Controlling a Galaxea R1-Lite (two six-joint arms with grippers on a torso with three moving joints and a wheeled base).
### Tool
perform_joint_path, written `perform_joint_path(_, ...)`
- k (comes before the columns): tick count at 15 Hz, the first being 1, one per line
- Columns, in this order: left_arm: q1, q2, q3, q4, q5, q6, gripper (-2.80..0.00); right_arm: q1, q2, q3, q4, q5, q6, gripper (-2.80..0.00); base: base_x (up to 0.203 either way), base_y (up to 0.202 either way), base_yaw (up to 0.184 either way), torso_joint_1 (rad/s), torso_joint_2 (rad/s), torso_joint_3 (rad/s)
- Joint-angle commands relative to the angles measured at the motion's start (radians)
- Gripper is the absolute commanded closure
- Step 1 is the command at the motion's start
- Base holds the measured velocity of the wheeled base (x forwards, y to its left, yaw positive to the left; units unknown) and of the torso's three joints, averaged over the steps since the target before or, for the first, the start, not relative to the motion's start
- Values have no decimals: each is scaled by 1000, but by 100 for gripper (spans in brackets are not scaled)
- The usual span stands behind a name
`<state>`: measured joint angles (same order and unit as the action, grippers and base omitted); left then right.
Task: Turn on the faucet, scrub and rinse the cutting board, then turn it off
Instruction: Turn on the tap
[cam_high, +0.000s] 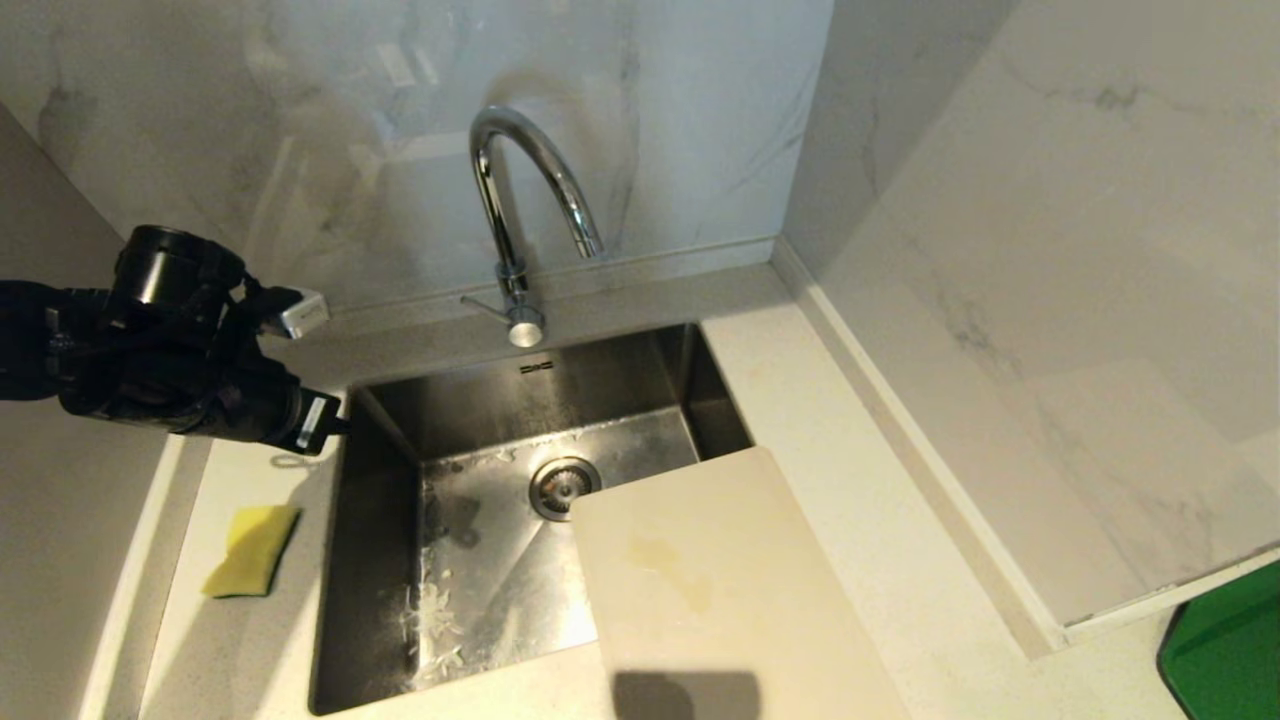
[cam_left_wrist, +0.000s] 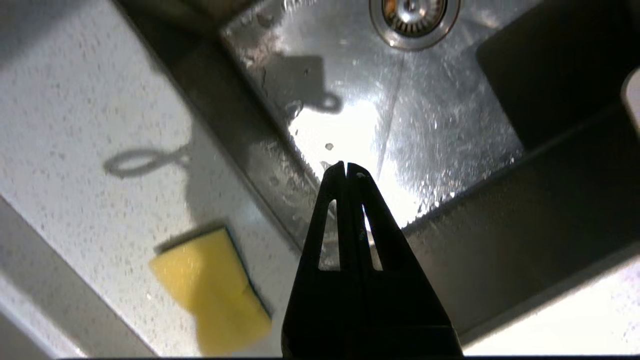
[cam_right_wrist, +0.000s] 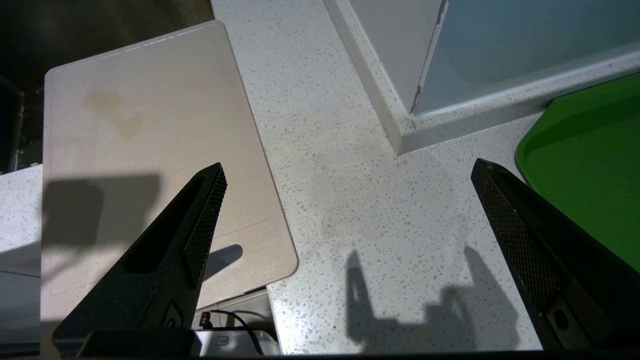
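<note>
The speckled white stone table (cam_high: 860, 520) carries the large cream-beige plastic cutting board (cam_high: 700, 590) over the steel sink's (cam_high: 470, 560) right corner. The chrome gooseneck faucet (cam_high: 520, 200) stands behind. The left claw (cam_left_wrist: 346, 167), fingers pressed together and empty, hovers well left; the right claw (cam_right_wrist: 345, 175) gapes beside the board.

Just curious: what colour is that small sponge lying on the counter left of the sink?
Yellow, with a dark green scrubbing layer; the small sponge shows best in the left wrist view.

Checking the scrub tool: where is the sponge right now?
In the head view, the sponge lies on the counter left of the sink, below the shut left claw.
</note>
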<state>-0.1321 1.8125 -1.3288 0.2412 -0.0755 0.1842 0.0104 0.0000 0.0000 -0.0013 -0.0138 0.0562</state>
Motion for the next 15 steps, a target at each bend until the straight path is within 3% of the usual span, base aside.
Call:
perform_joint_path(1, -12, 31, 9, -71, -1, -22, 0, 0, -2, 2, 0, 0, 1, -280, 0, 0, 0, 0, 0, 0)
perform_joint_path(6, -45, 128, -4, -343, 17, -94, 0, 0, -2, 2, 0, 0, 1, -280, 0, 0, 0, 0, 0, 0)
perform_joint_path(11, -85, 200, -155, -378, 88, -243, 0, 0, -2, 2, 0, 0, 1, -280, 0, 0, 0, 0, 0, 0)
perform_joint_path(15, -86, 227, -187, -378, 93, -252, 0, 0, -2, 2, 0, 0, 1, -280, 0, 0, 0, 0, 0, 0)
